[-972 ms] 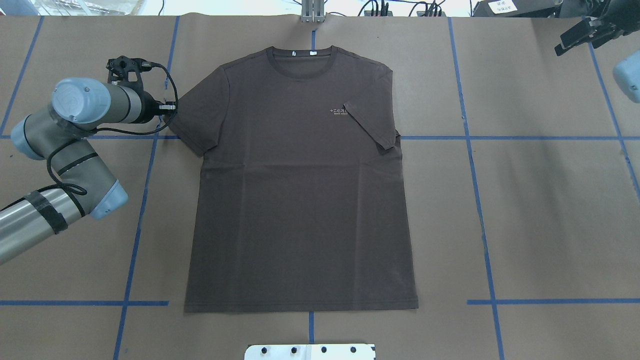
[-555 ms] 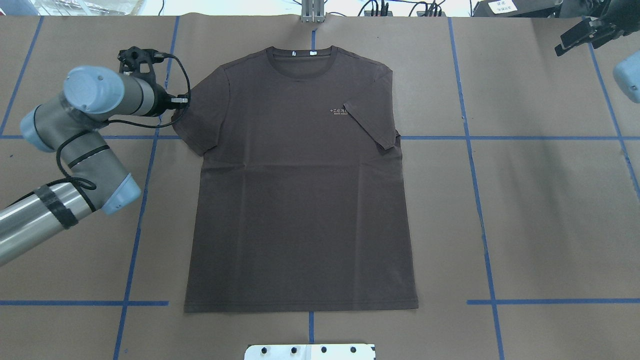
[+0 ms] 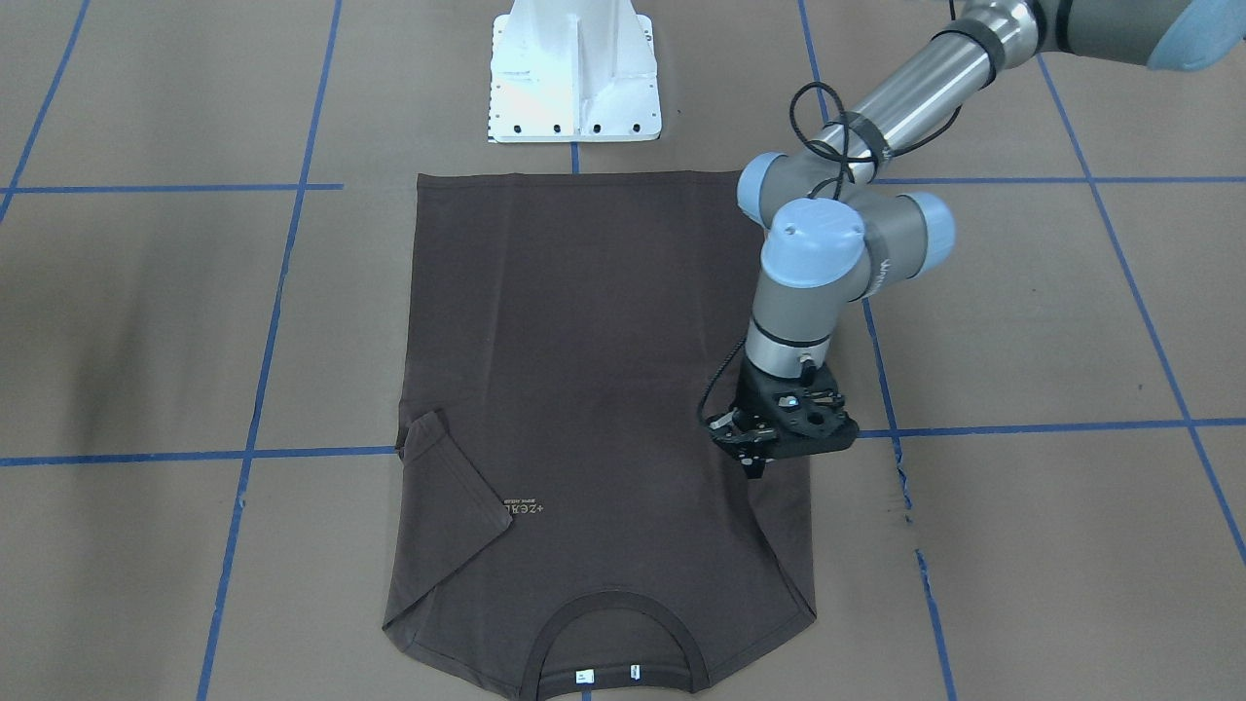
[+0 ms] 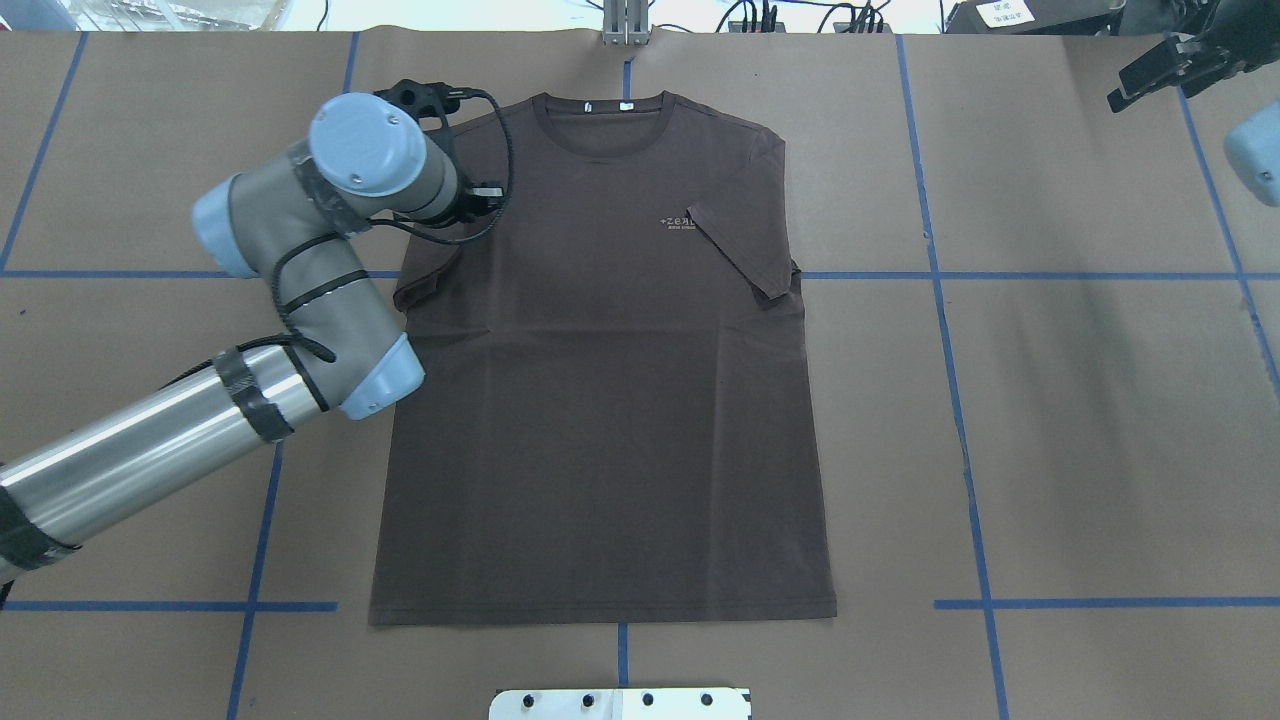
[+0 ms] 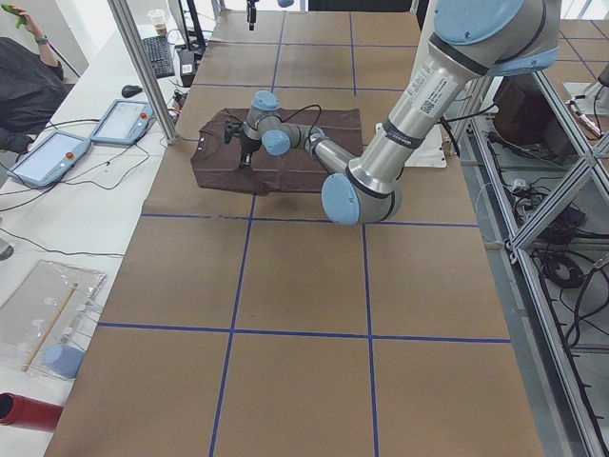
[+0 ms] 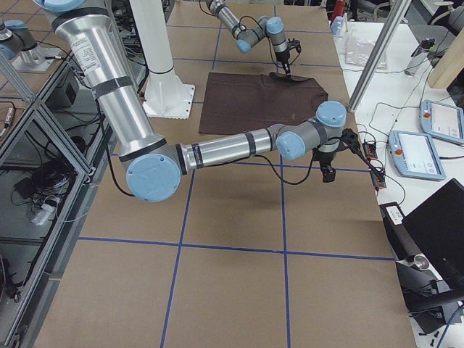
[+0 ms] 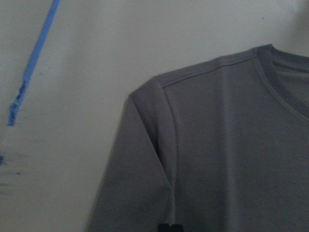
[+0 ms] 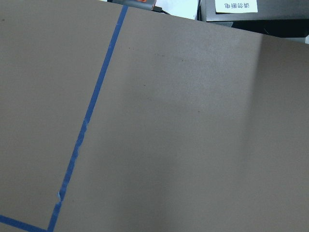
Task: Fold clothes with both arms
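The dark brown T-shirt (image 4: 600, 400) lies flat and face up on the brown table, its collar (image 4: 605, 110) at the far edge. The sleeve (image 4: 745, 250) on my right side is folded in beside the pale logo (image 4: 678, 222). My left gripper (image 3: 757, 465) points down over the shirt's other shoulder, shut on that sleeve (image 4: 420, 285), which is drawn inward. In the overhead view my wrist hides the gripper. The left wrist view shows the sleeve (image 7: 140, 169) rising toward the camera. My right gripper (image 4: 1150, 75) hovers at the far right corner, away from the shirt; I cannot tell its jaws.
The white pedestal base (image 3: 574, 73) stands at the near edge by the shirt's hem. Blue tape lines (image 4: 950, 275) grid the table. A metal post (image 4: 625, 25) and cables sit beyond the far edge. Tablets (image 5: 48, 157) lie on a side bench.
My left arm has swung right over the shirt, carrying the sleeve inward from its spread position. The right gripper and the rest of the shirt have not moved.
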Controlling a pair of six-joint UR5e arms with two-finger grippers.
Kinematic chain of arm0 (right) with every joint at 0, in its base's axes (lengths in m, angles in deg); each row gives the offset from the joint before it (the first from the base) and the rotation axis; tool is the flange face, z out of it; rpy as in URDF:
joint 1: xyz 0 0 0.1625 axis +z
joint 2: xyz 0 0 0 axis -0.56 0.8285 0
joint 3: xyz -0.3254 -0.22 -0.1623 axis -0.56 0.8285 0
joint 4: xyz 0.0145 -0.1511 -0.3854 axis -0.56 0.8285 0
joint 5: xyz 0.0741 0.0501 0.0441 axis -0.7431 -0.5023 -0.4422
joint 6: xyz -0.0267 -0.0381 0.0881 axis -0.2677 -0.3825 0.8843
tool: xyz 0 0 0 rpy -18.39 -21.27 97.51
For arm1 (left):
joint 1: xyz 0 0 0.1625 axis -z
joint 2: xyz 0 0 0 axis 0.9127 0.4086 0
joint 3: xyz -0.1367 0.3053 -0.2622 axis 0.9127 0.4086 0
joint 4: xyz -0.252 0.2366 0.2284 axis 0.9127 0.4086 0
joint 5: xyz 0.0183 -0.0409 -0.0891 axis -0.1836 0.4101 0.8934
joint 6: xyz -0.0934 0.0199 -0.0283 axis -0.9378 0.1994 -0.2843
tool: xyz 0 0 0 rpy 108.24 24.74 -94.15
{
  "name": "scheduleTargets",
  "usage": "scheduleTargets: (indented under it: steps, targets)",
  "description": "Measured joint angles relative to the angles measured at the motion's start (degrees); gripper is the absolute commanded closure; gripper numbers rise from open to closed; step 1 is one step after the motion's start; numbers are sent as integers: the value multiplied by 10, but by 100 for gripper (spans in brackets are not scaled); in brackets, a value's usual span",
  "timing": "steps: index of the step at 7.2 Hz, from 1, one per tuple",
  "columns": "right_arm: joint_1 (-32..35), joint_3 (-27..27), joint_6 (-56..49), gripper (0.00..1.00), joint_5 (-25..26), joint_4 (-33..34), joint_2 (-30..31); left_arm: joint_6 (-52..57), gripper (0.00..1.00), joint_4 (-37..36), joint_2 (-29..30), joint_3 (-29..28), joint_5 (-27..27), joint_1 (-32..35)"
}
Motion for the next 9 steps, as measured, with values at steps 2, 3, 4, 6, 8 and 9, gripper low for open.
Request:
scheduleTargets:
  steps: [2,3,4,6,8,9]
  targets:
    - [-1,0,2,0,0,0,0,-11,100,-3,18,-24,-15,-6]
    - [-1,0,3,0,0,0,-1,-12,79,-4,20,-27,-17,-7]
    - [-2,1,4,0,0,0,-1,-10,1,-4,22,-29,-18,-7]
    - [-3,-4,14,0,-1,2,-3,57,0,-4,21,-17,-12,-7]
    - [-23,-47,101,0,1,4,7,105,0,-6,-1,36,0,-6]
    - [-49,-98,171,0,10,4,30,111,0,-6,-27,80,3,-7]
